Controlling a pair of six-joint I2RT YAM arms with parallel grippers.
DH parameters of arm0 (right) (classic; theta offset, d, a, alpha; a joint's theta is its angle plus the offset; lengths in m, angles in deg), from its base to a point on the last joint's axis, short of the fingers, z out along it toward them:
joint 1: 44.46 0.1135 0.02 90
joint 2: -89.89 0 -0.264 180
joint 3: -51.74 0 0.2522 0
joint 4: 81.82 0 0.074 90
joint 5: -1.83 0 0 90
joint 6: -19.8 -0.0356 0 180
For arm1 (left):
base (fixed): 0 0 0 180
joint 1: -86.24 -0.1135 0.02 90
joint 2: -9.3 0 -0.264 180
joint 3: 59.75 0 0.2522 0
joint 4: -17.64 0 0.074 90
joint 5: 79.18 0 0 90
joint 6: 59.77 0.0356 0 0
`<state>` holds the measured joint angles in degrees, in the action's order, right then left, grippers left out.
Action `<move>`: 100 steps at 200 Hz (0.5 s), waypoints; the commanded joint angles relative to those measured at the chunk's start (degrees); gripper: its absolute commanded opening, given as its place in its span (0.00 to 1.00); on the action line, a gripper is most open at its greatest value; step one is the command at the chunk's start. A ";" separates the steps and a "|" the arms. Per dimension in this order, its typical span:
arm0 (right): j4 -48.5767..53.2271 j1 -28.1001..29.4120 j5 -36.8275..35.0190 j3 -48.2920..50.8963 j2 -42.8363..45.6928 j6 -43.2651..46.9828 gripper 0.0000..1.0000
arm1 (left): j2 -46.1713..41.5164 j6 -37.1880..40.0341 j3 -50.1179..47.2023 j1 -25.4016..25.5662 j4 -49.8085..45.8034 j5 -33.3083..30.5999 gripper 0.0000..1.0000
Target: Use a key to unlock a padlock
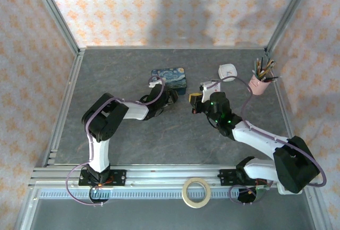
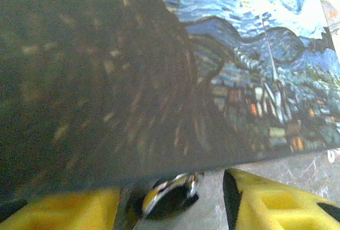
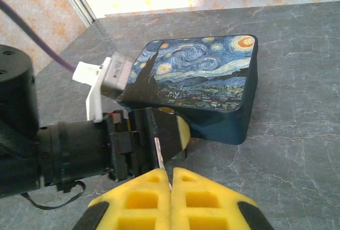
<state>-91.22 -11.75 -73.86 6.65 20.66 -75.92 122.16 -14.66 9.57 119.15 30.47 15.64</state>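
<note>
The padlock (image 2: 171, 194) shows as a small, blurred, shiny metal piece on the table at the foot of the blue starry-night box (image 2: 255, 54). It lies between the yellow fingers of my left gripper (image 2: 171, 209), whose jaws stand apart with table visible beside the lock. In the top view that left gripper (image 1: 169, 97) is pressed up to the box (image 1: 169, 77). My right gripper (image 3: 170, 174) is shut on the key (image 3: 159, 153), whose thin silvery blade sticks out toward the left gripper's black finger (image 3: 170, 126). In the top view the right gripper (image 1: 194, 102) sits just right of the box.
A pink cup of pencils (image 1: 260, 84) and a small white object (image 1: 227, 71) stand at the back right. A roll of tape (image 1: 196, 193) lies on the front rail. The two arms nearly meet in front of the box (image 3: 202, 76).
</note>
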 commanded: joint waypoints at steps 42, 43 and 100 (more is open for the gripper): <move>-1.76 -0.62 -2.00 0.88 0.78 0.61 0.00 | 5.17 -0.79 1.89 -0.42 -0.01 -0.65 0.26; -1.78 -0.62 -2.00 0.90 0.77 0.57 0.00 | 5.17 -0.85 1.87 -0.49 0.06 -0.58 0.26; -3.50 -1.32 -1.65 2.19 -0.60 -1.43 0.00 | 2.15 -5.54 -3.15 -2.27 7.31 5.16 0.05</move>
<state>-91.63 -12.51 -74.69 7.41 20.51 -76.14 124.98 -17.41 9.70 118.45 37.31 18.33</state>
